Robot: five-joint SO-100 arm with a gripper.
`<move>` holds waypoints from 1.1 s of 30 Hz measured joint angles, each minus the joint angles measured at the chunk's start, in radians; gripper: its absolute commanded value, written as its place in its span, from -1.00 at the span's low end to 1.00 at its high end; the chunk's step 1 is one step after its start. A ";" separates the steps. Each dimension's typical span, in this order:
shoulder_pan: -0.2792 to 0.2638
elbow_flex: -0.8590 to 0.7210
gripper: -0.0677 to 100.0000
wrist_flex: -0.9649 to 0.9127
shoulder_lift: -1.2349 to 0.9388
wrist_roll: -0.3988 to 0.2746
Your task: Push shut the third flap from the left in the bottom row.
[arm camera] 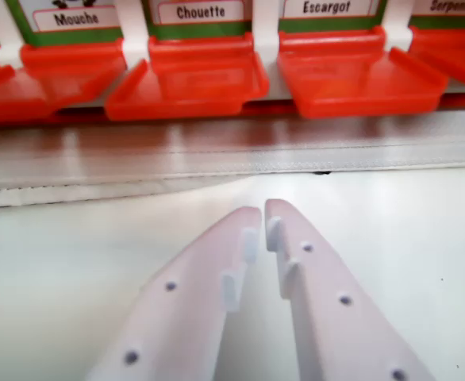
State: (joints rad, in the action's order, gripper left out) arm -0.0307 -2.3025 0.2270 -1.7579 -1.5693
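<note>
A row of orange-red flaps runs along the top of the wrist view, each lying open and flat under a labelled card. The flap under "Mouche" (50, 79) is on the wrist view's left, the flap under "Chouette" (189, 83) is in the middle, the flap under "Escargot" (359, 75) is to the right, and a fourth under "Serpent" (455, 63) is cut off at the edge. My pale gripper (263, 211) sits low in the centre, shut with nothing between its fingers. Its tips point toward the gap between the Chouette and Escargot flaps, well short of them.
The white edge of the game board (232, 151) lies as a band between the flaps and the gripper. Below it spreads a pale tabletop (74, 262). White dividers (266, 36) separate the cards.
</note>
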 measured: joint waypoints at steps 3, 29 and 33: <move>-0.003 0.035 -1.00 -0.015 0.038 0.000; -0.035 0.262 -1.00 -0.091 0.235 0.023; -0.035 0.291 -1.00 -0.092 0.258 0.025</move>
State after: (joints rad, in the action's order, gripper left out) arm -0.0660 -2.0110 0.1350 -1.5002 -1.5447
